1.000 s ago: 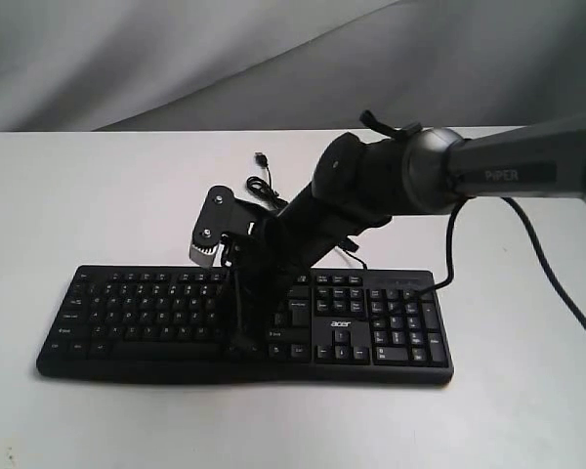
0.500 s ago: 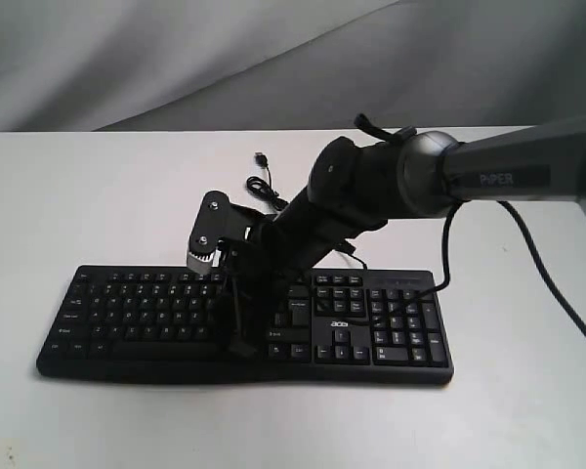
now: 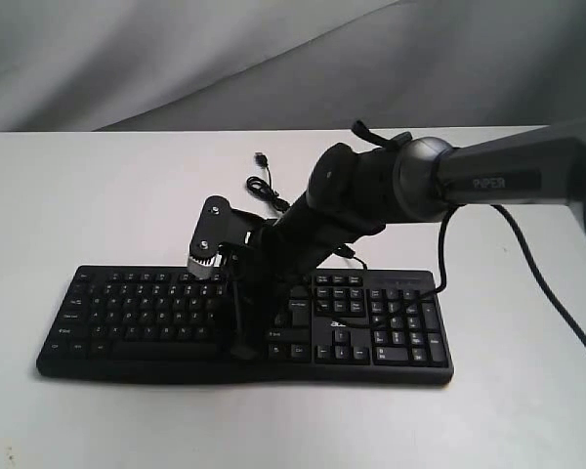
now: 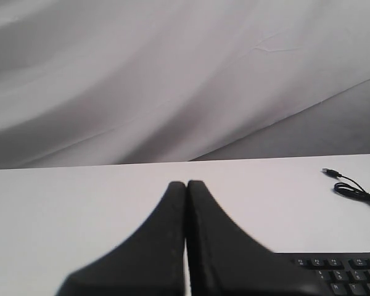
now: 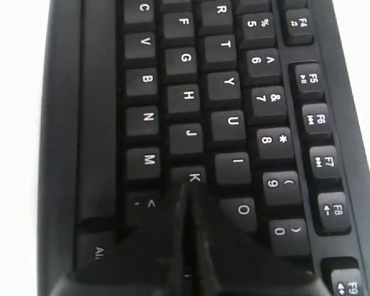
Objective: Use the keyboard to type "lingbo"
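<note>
Exterior view: we are seeing the keyboard lying flat on the white table, toward its front edge, number pad to the right. Its cable is lying in loose loops just behind it. The right arm is reaching in from the right, and the right gripper is pointing down onto the middle of the keys.

Left wrist view: we are looking along the left gripper, its fingers pressed together, hanging above the bare table. One corner of the keyboard is showing beside it.

Right wrist view: we are looking along the right gripper, fingers pressed together into one point. The point is sitting at the edge of the K key. We cannot tell whether it is pressing the key.
</note>
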Controlling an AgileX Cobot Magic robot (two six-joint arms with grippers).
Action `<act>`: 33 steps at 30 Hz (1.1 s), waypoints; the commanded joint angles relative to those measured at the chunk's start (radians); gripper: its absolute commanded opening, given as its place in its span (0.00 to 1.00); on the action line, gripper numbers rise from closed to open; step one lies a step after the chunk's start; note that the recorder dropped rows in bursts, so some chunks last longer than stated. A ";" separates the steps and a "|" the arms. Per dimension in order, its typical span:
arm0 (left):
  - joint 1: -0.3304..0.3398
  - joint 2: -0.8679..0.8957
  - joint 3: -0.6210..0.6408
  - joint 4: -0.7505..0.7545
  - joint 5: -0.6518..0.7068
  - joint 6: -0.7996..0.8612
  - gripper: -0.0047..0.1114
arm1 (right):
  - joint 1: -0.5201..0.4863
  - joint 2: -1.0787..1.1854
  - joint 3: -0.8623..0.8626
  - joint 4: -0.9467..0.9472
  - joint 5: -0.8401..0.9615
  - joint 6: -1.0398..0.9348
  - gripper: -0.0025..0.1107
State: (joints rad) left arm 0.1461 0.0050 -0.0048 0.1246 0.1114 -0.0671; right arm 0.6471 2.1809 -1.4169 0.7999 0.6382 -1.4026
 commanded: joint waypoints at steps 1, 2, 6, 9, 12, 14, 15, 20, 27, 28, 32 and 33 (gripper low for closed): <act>-0.007 -0.005 0.005 0.000 -0.007 -0.002 0.04 | 0.003 -0.007 0.000 -0.008 -0.023 -0.008 0.02; -0.007 -0.005 0.005 0.000 -0.007 -0.002 0.04 | 0.003 -0.010 0.000 -0.008 -0.030 -0.008 0.02; -0.007 -0.005 0.005 0.000 -0.007 -0.002 0.04 | 0.003 -0.012 -0.021 0.012 -0.040 -0.006 0.02; -0.007 -0.005 0.005 0.000 -0.007 -0.002 0.04 | 0.003 -0.010 -0.043 0.021 -0.036 -0.006 0.02; -0.007 -0.005 0.005 0.000 -0.007 -0.002 0.04 | 0.007 -0.010 -0.051 0.022 -0.056 -0.006 0.02; -0.007 -0.005 0.005 0.000 -0.007 -0.002 0.04 | 0.009 -0.010 -0.051 0.022 -0.072 -0.006 0.02; -0.007 -0.005 0.005 0.000 -0.007 -0.002 0.04 | 0.009 -0.010 -0.051 0.022 -0.075 -0.006 0.02; -0.007 -0.005 0.005 0.000 -0.007 -0.002 0.04 | 0.019 -0.010 -0.051 0.055 -0.093 -0.033 0.02; -0.007 -0.005 0.005 0.000 -0.007 -0.002 0.04 | 0.021 -0.001 -0.051 0.068 -0.099 -0.033 0.02; -0.007 -0.005 0.005 0.000 -0.007 -0.002 0.04 | 0.021 0.004 -0.051 0.083 -0.099 -0.039 0.02; -0.007 -0.005 0.005 0.000 -0.007 -0.002 0.04 | 0.021 0.022 -0.051 0.105 -0.103 -0.060 0.02; -0.007 -0.005 0.005 0.000 -0.007 -0.002 0.04 | 0.021 0.022 -0.051 0.097 -0.103 -0.060 0.02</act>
State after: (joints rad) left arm 0.1461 0.0050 -0.0048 0.1246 0.1114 -0.0671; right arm 0.6672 2.2014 -1.4628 0.8881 0.5418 -1.4482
